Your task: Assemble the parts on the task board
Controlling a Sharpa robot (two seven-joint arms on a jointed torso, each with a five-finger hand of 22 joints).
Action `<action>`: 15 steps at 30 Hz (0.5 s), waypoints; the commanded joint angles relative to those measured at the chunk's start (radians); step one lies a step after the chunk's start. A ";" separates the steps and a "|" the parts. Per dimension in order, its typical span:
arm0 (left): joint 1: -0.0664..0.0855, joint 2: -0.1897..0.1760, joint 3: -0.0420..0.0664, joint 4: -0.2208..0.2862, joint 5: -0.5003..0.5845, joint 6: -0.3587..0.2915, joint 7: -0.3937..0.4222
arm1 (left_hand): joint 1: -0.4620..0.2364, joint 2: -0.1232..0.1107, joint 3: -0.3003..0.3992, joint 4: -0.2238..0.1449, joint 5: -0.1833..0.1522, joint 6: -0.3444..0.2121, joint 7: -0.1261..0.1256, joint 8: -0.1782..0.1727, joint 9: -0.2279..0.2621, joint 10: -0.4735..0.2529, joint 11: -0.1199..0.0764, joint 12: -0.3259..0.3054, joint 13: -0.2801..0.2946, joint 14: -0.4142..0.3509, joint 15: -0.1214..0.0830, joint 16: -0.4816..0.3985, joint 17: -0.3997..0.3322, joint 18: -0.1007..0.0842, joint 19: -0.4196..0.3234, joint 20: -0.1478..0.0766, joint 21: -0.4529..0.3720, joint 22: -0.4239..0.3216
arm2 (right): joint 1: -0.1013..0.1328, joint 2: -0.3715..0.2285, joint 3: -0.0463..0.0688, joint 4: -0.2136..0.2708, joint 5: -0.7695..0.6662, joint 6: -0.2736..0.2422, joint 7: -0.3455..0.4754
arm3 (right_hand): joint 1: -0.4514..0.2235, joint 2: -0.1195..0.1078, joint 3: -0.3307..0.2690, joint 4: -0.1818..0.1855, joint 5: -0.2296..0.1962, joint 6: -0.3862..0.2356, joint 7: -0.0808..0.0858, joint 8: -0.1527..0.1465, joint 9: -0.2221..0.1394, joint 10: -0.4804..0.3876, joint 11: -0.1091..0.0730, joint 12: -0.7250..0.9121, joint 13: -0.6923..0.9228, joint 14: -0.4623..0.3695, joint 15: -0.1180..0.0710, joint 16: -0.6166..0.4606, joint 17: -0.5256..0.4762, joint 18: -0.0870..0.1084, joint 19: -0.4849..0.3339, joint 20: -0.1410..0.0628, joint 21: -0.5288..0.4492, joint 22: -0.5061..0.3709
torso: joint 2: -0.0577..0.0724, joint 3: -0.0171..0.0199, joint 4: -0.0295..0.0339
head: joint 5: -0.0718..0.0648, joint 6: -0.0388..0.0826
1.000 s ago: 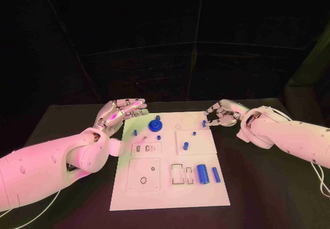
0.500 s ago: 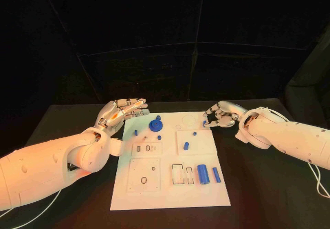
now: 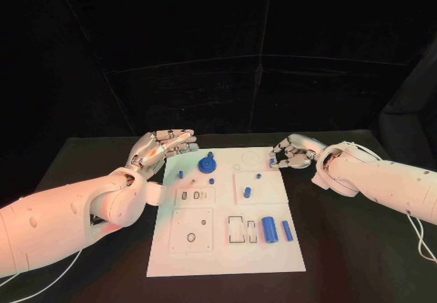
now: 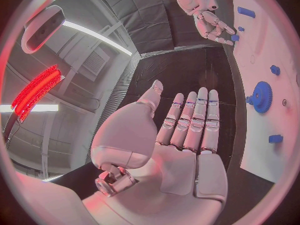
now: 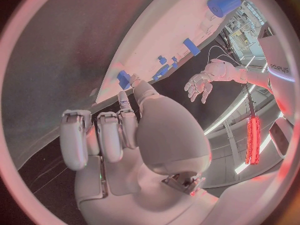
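Pinching small blue peg (image 3: pixel 271 161), right hand (image 3: pixel 293 153) — board edge

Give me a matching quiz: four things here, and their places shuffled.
1 left hand
2 right hand
3 blue gear
4 blue cylinder

A lying on the task board, near right part
B at the board's far right edge, fingers curled
C beside the board's far left corner, fingers straight
D on the board's far left part

Pairs: 1-C, 2-B, 3-D, 4-A

- Task board (image 3: pixel 228 252) lay mid-table (image 3: pixel 364 252), running from near edge towards far edge.
- Gear (image 3: pixel 208 166) stood near board's far-left corner.
- Cylinder (image 3: pixel 269 229) lay towards near-right, thin rod (image 3: pixel 287 231) just beside, nearer right edge.
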 commanded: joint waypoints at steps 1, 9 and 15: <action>0.001 0.000 0.001 0.001 -0.003 0.013 0.009 | 0.000 0.010 -0.002 -0.006 0.006 0.007 0.051 -0.007 -0.001 0.008 0.000 -0.005 -0.001 0.003 0.003 -0.004 -0.002 0.009 0.005 0.000 -0.006 -0.001 | 0.001 0.003 0.001 -0.001 -0.010 0.018 0.004 | -0.004 0.011 0.000 -0.004 -0.006 0.006 0.000 0.003 0.002 0.007 -0.009 0.005 0.128 0.083 -0.009 0.005 0.159 -0.013 0.062 -0.005 -0.003 0.185 | 0.000 0.0009 -0.0016 | 0.000 0.000; 0.001 0.000 0.001 0.001 -0.003 0.013 0.009 | 0.000 0.010 -0.002 -0.006 0.006 0.007 0.051 -0.007 -0.001 0.008 0.000 -0.005 -0.001 0.003 0.003 -0.004 -0.002 0.009 0.005 0.000 -0.006 -0.001 | 0.000 0.009 0.001 -0.004 -0.016 0.027 0.002 | -0.003 0.012 0.002 -0.006 -0.007 0.011 -0.001 0.005 0.002 0.008 -0.010 0.007 0.130 0.083 -0.009 0.005 0.160 -0.013 0.062 -0.005 -0.002 0.186 | 0.000 0.0011 -0.0013 | -0.001 -0.003; 0.001 0.000 0.001 -0.001 -0.003 0.014 0.008 | 0.000 0.010 -0.002 -0.006 0.006 0.007 0.051 -0.007 -0.001 0.008 0.000 -0.005 -0.001 0.003 0.003 -0.004 -0.002 0.009 0.005 0.000 -0.006 -0.001 | -0.003 0.013 0.001 -0.009 -0.017 0.032 -0.001 | -0.003 0.014 0.003 -0.006 -0.007 0.013 -0.001 0.006 0.002 0.008 -0.010 0.007 0.130 0.083 -0.010 0.005 0.160 -0.013 0.062 -0.005 -0.002 0.185 | 0.000 0.0012 -0.0015 | -0.003 -0.003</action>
